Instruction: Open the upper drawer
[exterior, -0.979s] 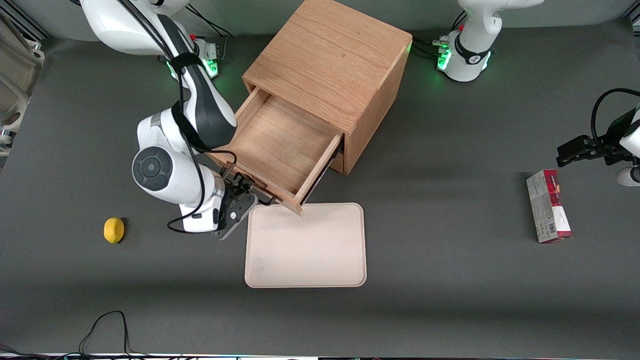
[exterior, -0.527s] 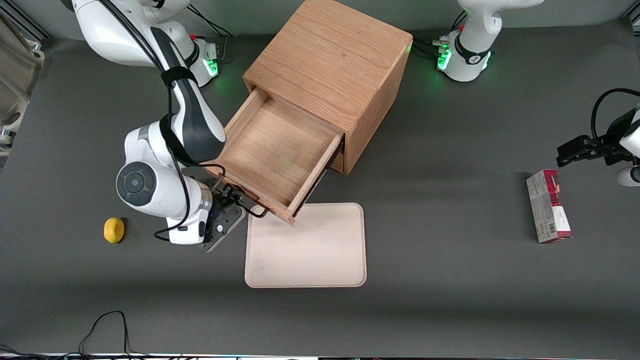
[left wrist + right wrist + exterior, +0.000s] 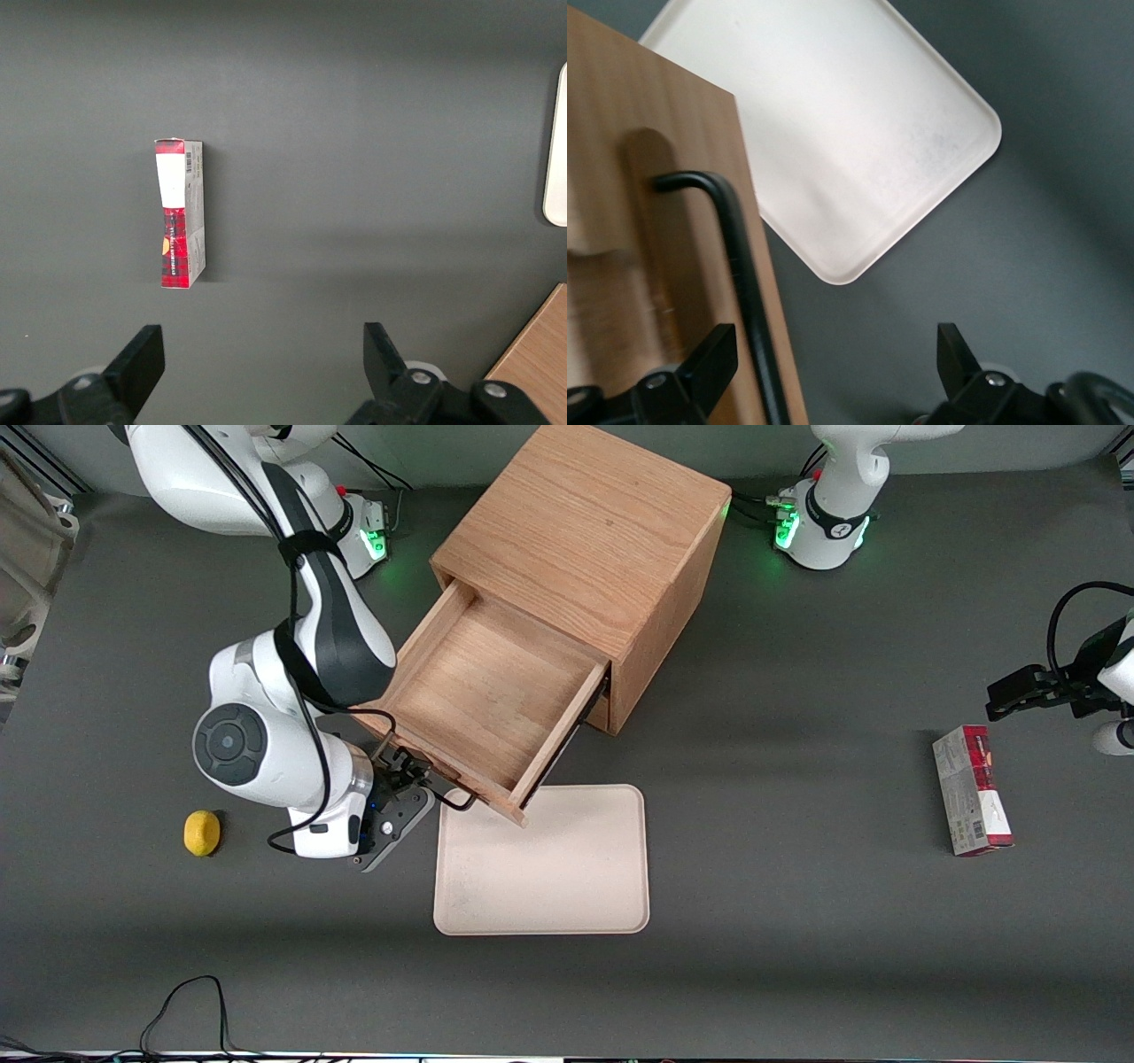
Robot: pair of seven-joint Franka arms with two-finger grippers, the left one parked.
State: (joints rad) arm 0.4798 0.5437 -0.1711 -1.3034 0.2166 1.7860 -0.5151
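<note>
The upper drawer [image 3: 483, 682] of the cube-shaped oak cabinet [image 3: 585, 540] stands pulled well out, its tray empty. Its black bar handle [image 3: 447, 797] runs along the drawer front nearest the front camera. My gripper [image 3: 409, 781] sits at that handle, at the drawer's end toward the working arm's end of the table. In the right wrist view the handle [image 3: 749, 283] passes between the two fingers, which stand wide apart, and the gripper [image 3: 833, 372] is open. The lower drawer is hidden under the open one.
A cream tray [image 3: 542, 859] lies flat on the table just nearer the front camera than the drawer front; it also shows in the right wrist view [image 3: 859, 133]. A lemon [image 3: 202, 833] lies toward the working arm's end. A red box [image 3: 972, 790] lies toward the parked arm's end.
The drawer slid farther out between one second and half a second ago, the gripper moving with it. Since then the drawer has stayed put and the arm's elbow has shifted slightly.
</note>
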